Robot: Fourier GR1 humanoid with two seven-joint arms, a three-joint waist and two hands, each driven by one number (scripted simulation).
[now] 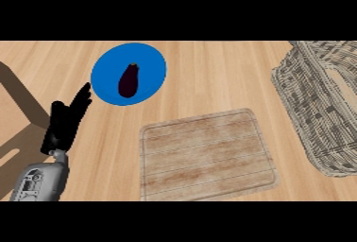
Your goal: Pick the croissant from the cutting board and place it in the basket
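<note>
Nearest, at the view's lower left, the grey left forearm (pixel 42 182) comes in over the worktop (pixel 223 71). The bare wooden cutting board (pixel 206 153) lies beside it toward the middle, its near edge close to the view's lower edge, with a strip of open wood between arm and board. Farther up, the left hand (pixel 66 124) stands open with its fingers straight and together, holding nothing. The fingertips end just beside the left rim of a blue plate (pixel 150 66), which carries a dark aubergine (pixel 129 80). A wide band of free worktop runs between the board's far edge and the plate. Along the right side the woven basket (pixel 317 108) stretches from near to far, cut off by the view's right edge and well apart from the hand. The croissant shows nowhere in this view, so I cannot tell where it lies relative to the hand.
</note>
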